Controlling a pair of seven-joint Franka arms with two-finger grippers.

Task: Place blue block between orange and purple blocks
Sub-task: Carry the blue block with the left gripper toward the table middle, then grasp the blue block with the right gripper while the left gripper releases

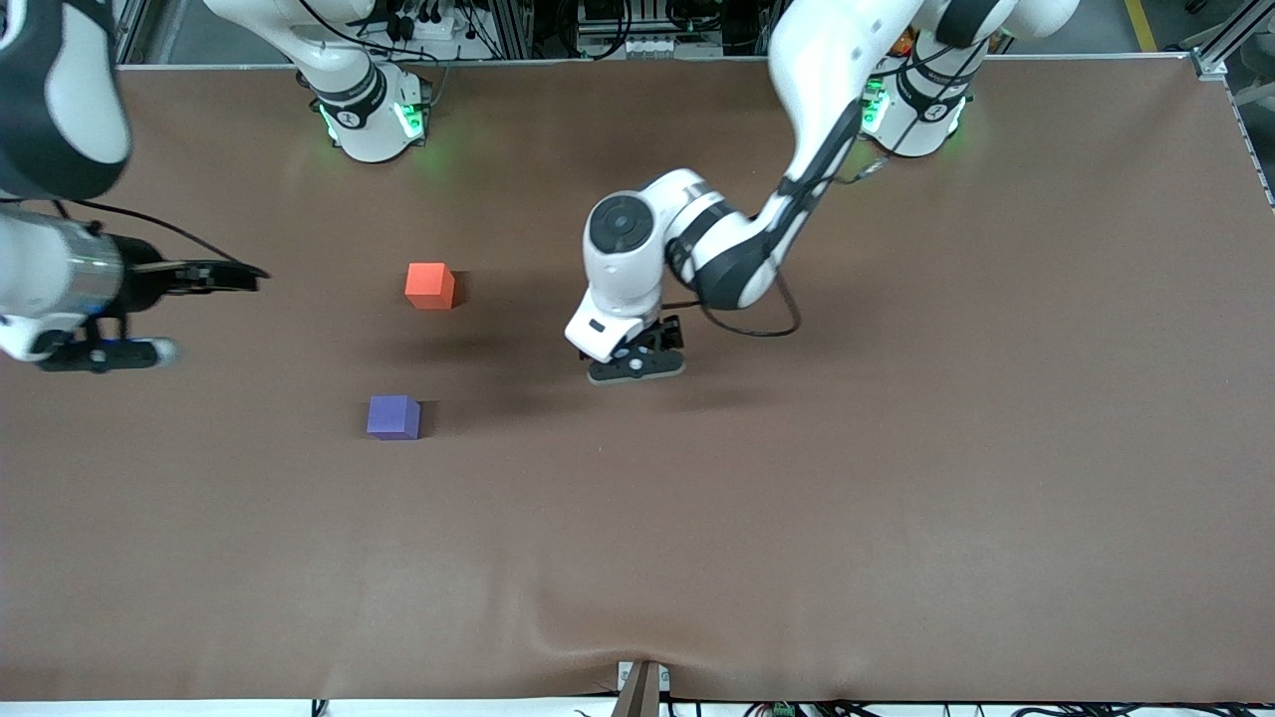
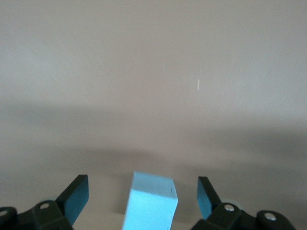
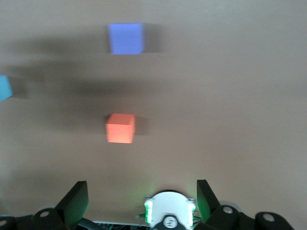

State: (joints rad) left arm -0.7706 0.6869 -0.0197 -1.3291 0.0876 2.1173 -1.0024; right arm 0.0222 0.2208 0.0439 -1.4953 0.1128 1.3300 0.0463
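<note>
Your left end effector (image 2: pixel 143 201) is drawing away from the blue block (image 2: pixel 149 203), fingers spread to either side with gaps showing, so you are leaving it for the right arm. That block rests on the counter (image 1: pixel 896 478), well toward the left arm's end from the orange block (image 1: pixel 430 285) and purple block (image 1: pixel 393 416). Next, move the left arm clear and have the right one close squarely, lift, and carry it between them. Your right end effector (image 3: pixel 143 201) is on its way to the blue block, spread.

Matt blocks lying on a dull brown table

The table (image 1: pixel 896 498) is showing a smooth, cloth-like brown cover, rippling slightly at its near edge. The orange block (image 1: pixel 430 285), purple block (image 1: pixel 393 416) and blue block (image 2: pixel 151 203) are looking matt, foam-like. The arms' white shells are gleaming like glossy plastic; the left pincer (image 2: pixel 143 201) is wearing black matt fingers.
</note>
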